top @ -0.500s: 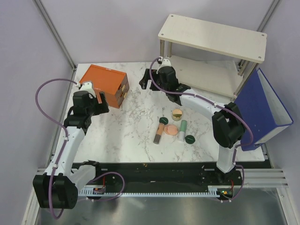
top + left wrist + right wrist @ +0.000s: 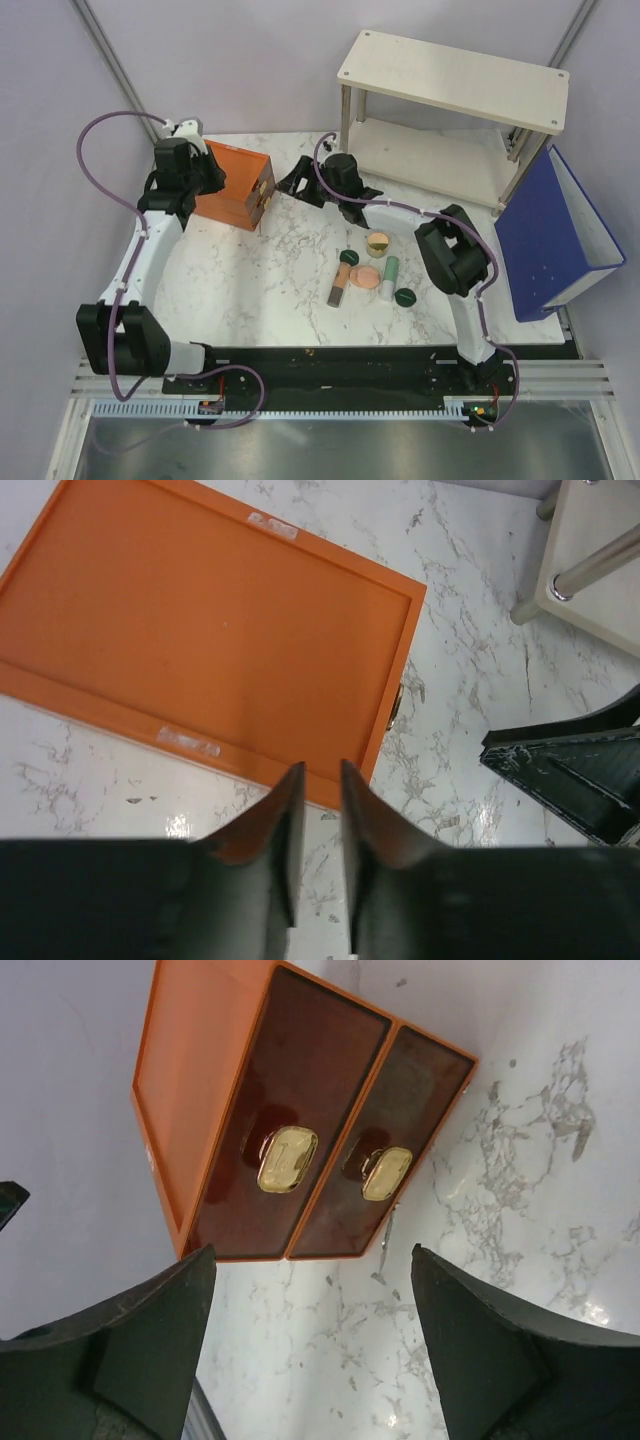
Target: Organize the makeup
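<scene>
1. The left pincer (image 2: 321, 768) hangs over the flat lid of the orange rectangular plastic box (image 2: 238, 186). Its jaws are nearly together with a thin gap between them, and they hold nothing.
2. The box stands at the back left of the white marbled desk (image 2: 270, 300). Its two dark translucent drawer fronts, each with a gold handle (image 2: 287, 1160), face right.
3. The right pincer (image 2: 312, 1255) faces those drawer fronts just beside the box. Its jaws are spread wide, apart from the box and empty.
4. The makeup lies in a loose cluster near the middle of the desk, well apart from both pincers:
   - a brown-pink stick (image 2: 337, 294) at the left
   - a dark green disc (image 2: 349, 257)
   - a peach-pink round compact (image 2: 365, 276)
   - a tan-gold jar (image 2: 378, 243) at the back
   - a mint-green tube (image 2: 391, 268)
   - a second dark green disc (image 2: 405, 296) at the near right
5. A pale wooden two-tier shelf (image 2: 455, 75) stands at the back right.
6. A blue box-like folder (image 2: 555, 235) leans at the desk's right edge.
</scene>
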